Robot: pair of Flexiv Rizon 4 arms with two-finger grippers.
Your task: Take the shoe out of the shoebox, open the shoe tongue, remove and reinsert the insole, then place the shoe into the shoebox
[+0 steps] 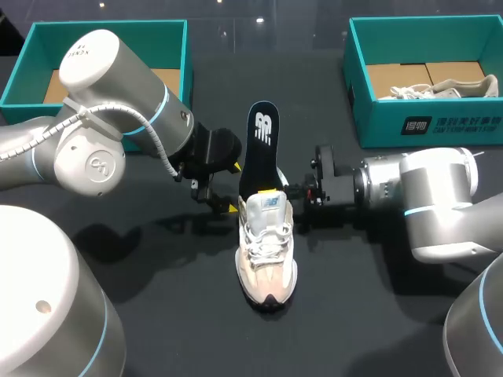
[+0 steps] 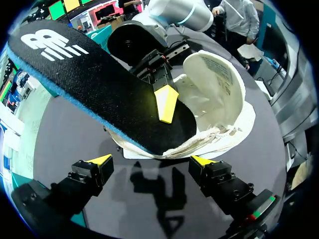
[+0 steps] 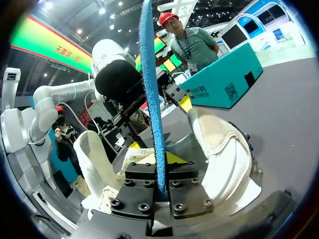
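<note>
Currently black, blue-edged insole [image 1: 258,161] juts from beige-white shoe [image 1: 267,255].

Two shoeboxes [image 1: 22,78] [image 1: 428,102], two shoes [image 1: 267,259] [image 1: 448,88], one insole [image 1: 259,149]

On the table [image 1: 173,314], the shoe [image 1: 267,251] sits centrally, the insole [image 1: 258,149] standing in it, left shoebox [image 1: 22,72] and right shoebox [image 1: 440,118] behind.

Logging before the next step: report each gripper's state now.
Left gripper: open, holding nothing.
Right gripper: shut on the insole.
</note>
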